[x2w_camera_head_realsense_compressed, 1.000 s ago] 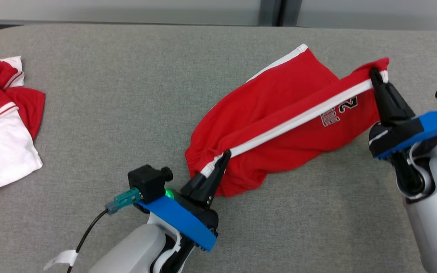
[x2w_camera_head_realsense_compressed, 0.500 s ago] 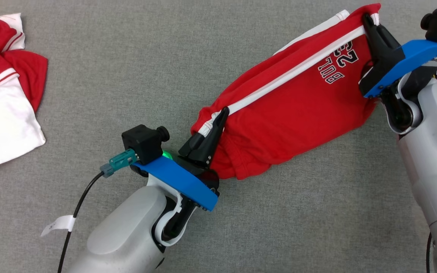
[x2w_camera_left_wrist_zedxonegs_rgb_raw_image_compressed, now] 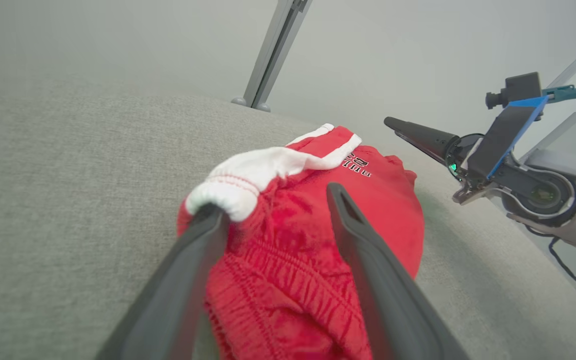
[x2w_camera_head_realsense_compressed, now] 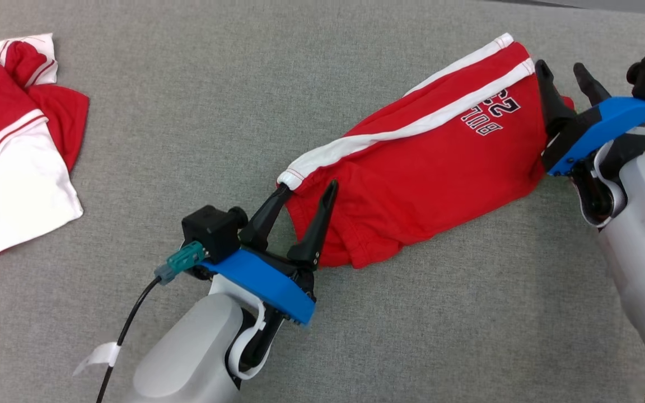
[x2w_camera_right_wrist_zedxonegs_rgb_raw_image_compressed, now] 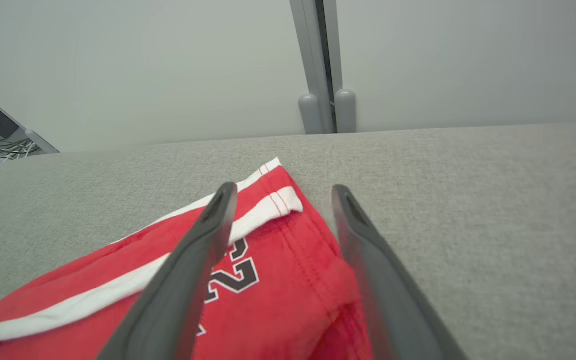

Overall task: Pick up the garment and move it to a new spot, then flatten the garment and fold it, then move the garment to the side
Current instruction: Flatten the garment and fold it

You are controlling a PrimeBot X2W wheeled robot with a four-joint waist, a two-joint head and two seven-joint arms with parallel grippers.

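Garment (x2w_camera_head_realsense_compressed: 429, 162), red shorts with white side stripes and dark lettering, lies right of centre on the grey table (x2w_camera_head_realsense_compressed: 244, 112), running diagonally from the near-left waistband to the far-right hem. Both grippers pinched its ends a moment ago; now the left gripper (x2w_camera_head_realsense_compressed: 308, 187) and right gripper (x2w_camera_head_realsense_compressed: 558, 66) stand wide, holding nothing, so the relocation looks complete and flattening comes next. Cloth is doubled lengthwise, bunched at the elastic waistband and smoother towards the hem.

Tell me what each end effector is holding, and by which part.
Nothing is held. The left end effector stands open at the waistband of the red shorts, the right end effector open at the leg hem.
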